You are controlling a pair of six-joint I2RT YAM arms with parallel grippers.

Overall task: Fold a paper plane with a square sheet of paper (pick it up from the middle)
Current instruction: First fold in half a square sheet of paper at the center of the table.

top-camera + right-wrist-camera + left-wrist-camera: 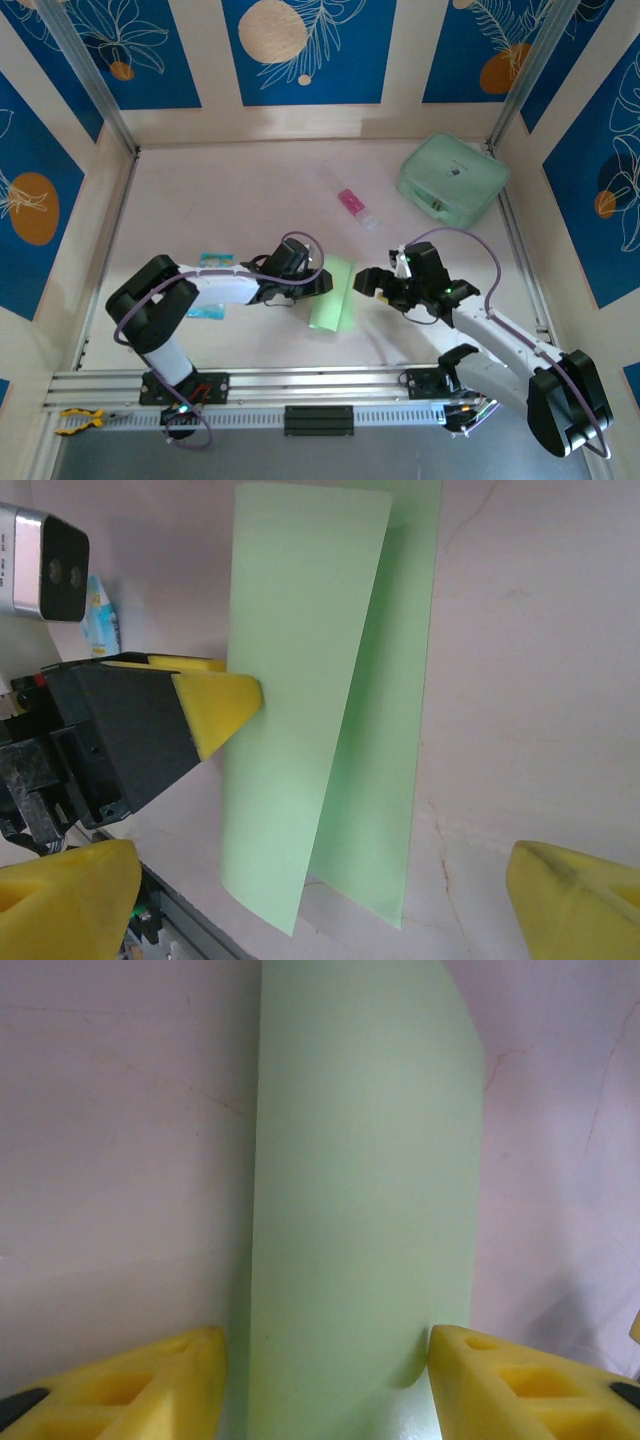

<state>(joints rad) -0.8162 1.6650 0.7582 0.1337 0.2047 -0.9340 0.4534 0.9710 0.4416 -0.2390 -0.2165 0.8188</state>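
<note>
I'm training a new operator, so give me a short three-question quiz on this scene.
1. True or false: the square sheet of paper lies fully unfolded.
2. Which thing sits near the far right corner? A) mint-green case B) pink tube C) blue packet
3. Fill in: the right gripper has its jaws ____.
Key: 1 false, it is folded over; 2 A; 3 open.
</note>
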